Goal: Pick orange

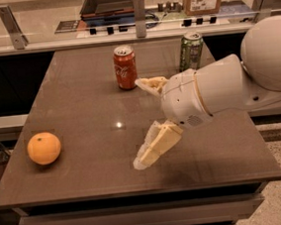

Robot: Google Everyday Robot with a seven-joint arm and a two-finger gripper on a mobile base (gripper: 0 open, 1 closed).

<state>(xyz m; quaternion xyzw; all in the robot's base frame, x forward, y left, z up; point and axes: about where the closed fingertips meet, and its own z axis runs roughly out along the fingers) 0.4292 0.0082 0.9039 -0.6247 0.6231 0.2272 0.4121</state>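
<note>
Round, smooth orange [44, 148] (dimple on top), tool [138, 123] splayed over table [80, 105]

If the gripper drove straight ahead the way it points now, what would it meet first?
Probably the table top: the gripper, jaws open, points down toward it at a slant, with nothing between. Its height above the surface is hard to judge.
</note>
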